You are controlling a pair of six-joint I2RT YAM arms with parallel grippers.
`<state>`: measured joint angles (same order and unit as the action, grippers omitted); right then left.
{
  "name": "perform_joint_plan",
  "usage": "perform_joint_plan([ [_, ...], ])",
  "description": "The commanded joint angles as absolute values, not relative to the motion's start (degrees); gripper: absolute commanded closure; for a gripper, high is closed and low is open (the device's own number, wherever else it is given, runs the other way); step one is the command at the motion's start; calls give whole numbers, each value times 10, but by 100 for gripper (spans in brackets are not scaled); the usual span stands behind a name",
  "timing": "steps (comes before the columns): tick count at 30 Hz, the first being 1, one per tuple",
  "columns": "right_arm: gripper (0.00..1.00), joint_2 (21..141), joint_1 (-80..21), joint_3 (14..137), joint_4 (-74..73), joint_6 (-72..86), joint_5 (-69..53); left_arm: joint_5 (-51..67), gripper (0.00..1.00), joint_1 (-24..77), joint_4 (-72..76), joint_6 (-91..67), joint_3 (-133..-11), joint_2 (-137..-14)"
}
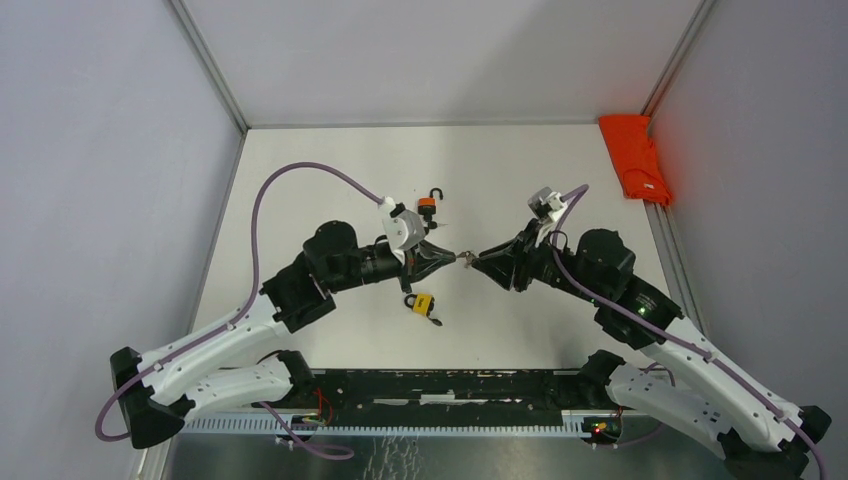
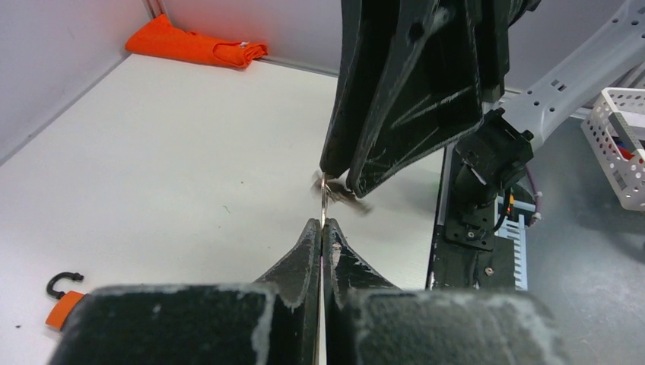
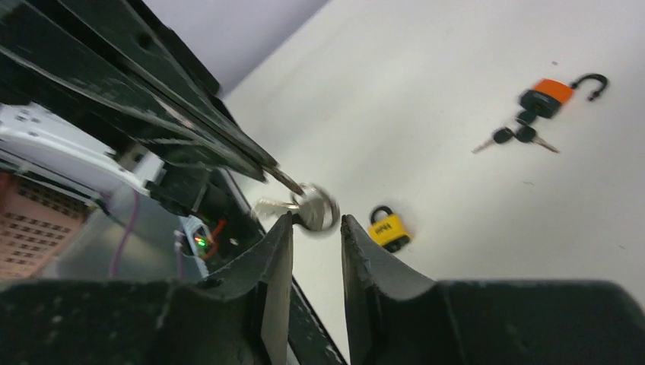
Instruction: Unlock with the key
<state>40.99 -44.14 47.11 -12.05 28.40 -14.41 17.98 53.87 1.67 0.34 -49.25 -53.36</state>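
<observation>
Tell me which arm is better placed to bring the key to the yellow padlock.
Left, probably: the left gripper is shut on the key, the right gripper stands open, the yellow padlock lies nearby.

Recorded are two padlocks, the orange padlock (image 3: 546, 94) and yellow padlock (image 3: 388, 228), two key sets, the held key set (image 3: 312, 207) and loose key set (image 3: 517, 137), and one orange cloth (image 1: 634, 158).

left jaws tight together, right jaws apart
</observation>
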Motion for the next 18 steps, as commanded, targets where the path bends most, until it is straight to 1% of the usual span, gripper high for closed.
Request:
perform_joint_plan([
  [1,67,412,-441,509,-177,226,-100,167,98,537,-24,52,-542,-539],
  [5,67,406,-441,515,-173,198,-85,168,98,537,-65,58,-561,-552],
  [10,68,396,-441,513,-136,173,-96,174,98,537,-87,57,-568,-559],
  [16,76,398,-441,493,-50,152,-185,204,98,538,-115,58,-582,-562],
  [18,77,404,-441,484,-31,136,-212,221,98,538,-133,59,-596,-565],
])
